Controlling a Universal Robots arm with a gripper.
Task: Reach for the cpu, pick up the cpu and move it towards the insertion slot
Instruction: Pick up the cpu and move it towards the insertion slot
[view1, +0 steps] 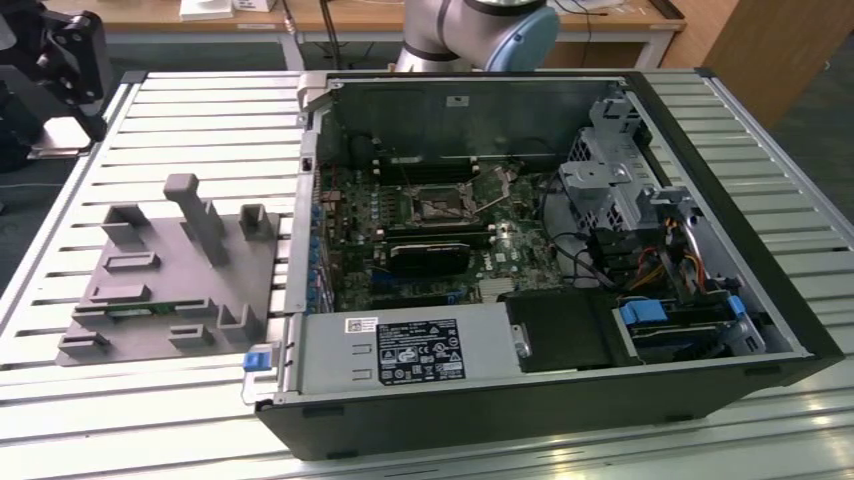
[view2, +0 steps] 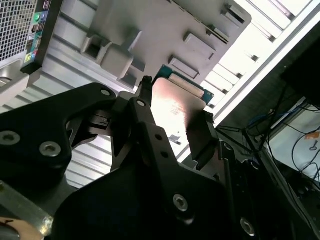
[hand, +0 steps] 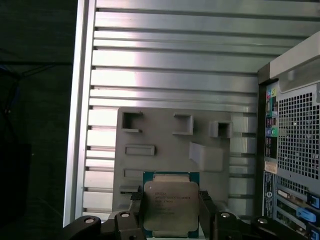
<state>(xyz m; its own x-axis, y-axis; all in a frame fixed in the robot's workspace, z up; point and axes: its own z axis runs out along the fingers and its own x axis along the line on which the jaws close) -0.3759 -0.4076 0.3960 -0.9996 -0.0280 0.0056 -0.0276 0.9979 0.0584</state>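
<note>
The cpu (hand: 171, 202), a flat square chip with a silvery top and a green rim, sits between the two black fingers of my gripper (hand: 171, 210), which is shut on it. In the second wrist view the cpu (view2: 176, 102) shines between the fingers (view2: 144, 97) of the gripper (view2: 175, 117). The chip hangs above the grey plastic fixture (hand: 170, 135). The insertion slot (view1: 441, 205) is a small dark square socket with a metal frame, on the green board inside the open computer case (view1: 747, 250).
The grey fixture (view1: 147, 290) with blocks and pegs lies on the slatted aluminium table (view1: 200, 110), on the exterior view's left of the case. A black rectangular card (view1: 427, 255) sits just below the socket. Cables and drive cages fill the case's right side. The arm's base (view1: 481, 30) stands behind.
</note>
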